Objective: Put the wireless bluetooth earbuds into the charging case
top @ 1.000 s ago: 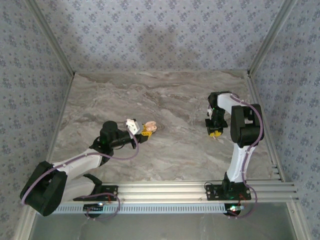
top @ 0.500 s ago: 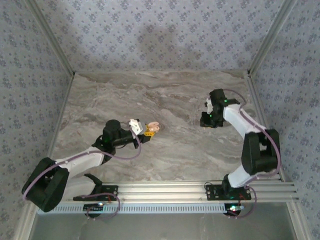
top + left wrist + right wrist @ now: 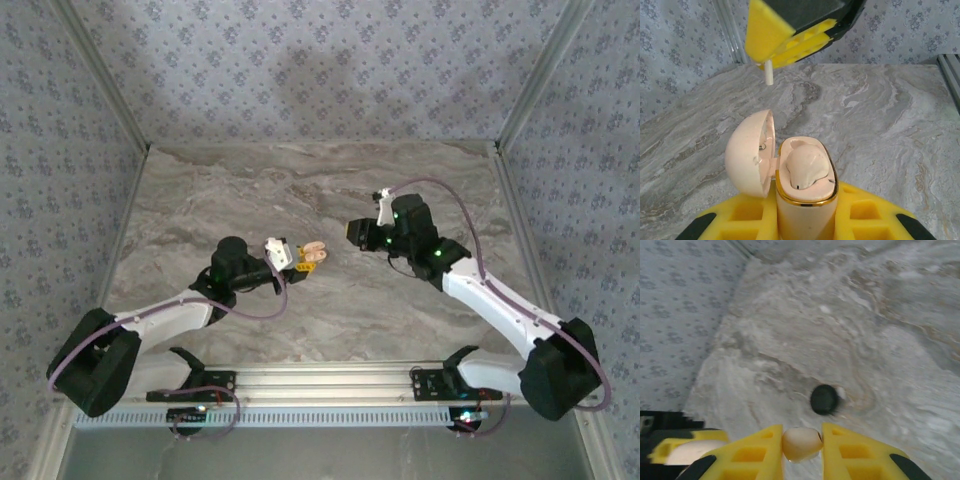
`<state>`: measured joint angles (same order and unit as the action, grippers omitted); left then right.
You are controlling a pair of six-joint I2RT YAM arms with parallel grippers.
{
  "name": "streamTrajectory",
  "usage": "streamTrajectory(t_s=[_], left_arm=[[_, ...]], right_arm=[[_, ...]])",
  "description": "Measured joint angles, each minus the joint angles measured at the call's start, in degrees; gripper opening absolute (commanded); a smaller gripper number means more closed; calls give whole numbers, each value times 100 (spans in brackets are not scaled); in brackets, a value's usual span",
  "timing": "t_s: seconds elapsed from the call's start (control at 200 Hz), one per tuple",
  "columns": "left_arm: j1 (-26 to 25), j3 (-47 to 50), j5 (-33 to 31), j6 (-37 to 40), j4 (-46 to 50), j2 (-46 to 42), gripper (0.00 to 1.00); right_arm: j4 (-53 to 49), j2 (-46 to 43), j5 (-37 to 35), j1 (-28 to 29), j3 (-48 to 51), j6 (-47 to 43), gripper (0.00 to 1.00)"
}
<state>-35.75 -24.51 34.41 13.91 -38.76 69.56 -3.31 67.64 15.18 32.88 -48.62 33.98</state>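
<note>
Two grippers with yellow fingers are close together over the middle of the marble table (image 3: 200,200). The left gripper (image 3: 805,227) is closed on the lower body of the charging case (image 3: 802,210) and holds it upright. The case is pale beige-pink and rounded, with a thin gold rim around its mouth; its lid (image 3: 747,150) is swung open to the left. One earbud (image 3: 805,167) of the same pale colour already sits inside the case. The right gripper (image 3: 802,437) is closed on the second earbud (image 3: 800,445), a pale rounded bud. In the left wrist view its short white stem (image 3: 769,72) points down, above the open lid and apart from it. Beyond the right gripper a black round thing is up in the air.
</note>
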Motion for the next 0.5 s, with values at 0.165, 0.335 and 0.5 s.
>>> streamTrajectory(t_s=[0.165, 0.335, 0.5], left_arm=[[0, 0, 0, -20, -109, 0, 3], [0, 0, -2, -87, -175, 0, 3], [0, 0, -4, -151, -177, 0, 3]], right_arm=[[638, -48, -238, 487, 350, 334, 24], [1141, -52, -428, 883, 570, 472, 25], [1414, -219, -645, 1058, 767, 551, 25]])
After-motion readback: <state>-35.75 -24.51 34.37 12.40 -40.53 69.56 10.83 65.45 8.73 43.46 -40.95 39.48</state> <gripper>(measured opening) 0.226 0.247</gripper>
